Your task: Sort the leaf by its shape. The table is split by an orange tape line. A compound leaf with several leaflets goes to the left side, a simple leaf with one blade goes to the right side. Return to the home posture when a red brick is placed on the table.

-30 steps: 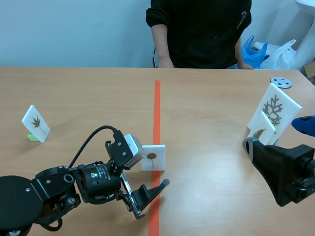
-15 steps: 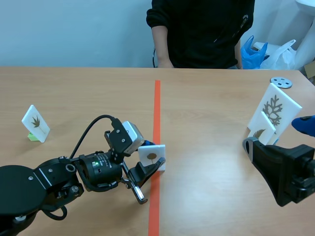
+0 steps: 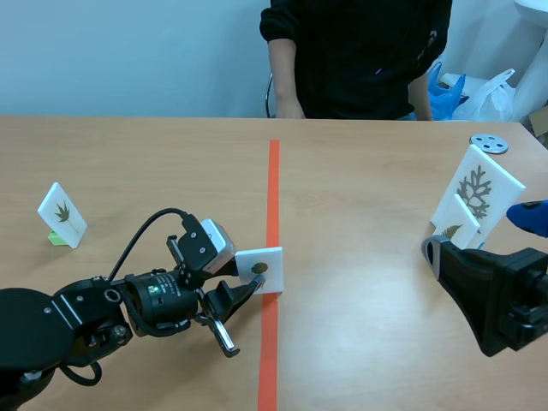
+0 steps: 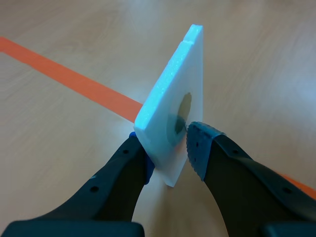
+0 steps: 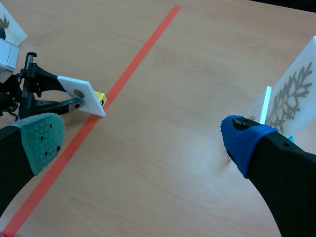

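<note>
A white card with one small oval leaf (image 3: 259, 270) stands on the orange tape line (image 3: 273, 188) near the table's middle. A yellow foot (image 5: 100, 97) shows under it in the right wrist view. My left gripper (image 3: 247, 288) is shut on this card (image 4: 173, 98), one finger behind it and the other pad (image 4: 197, 145) against the leaf face. My right gripper (image 5: 143, 138) hovers open over the right half of the table with nothing between its fingers. The card (image 5: 81, 94) lies far ahead of it.
A card with a many-fingered leaf (image 3: 62, 214) stands at the far left. Two cards (image 3: 478, 190) (image 3: 454, 224) lean together at the right, close to my right arm. A metal disc (image 3: 489, 143) lies behind them. A person (image 3: 351, 51) sits across the table.
My left gripper came up to the oval-leaf card and its fingers closed on it. The card shifted slightly leftward. The right arm stayed still.
</note>
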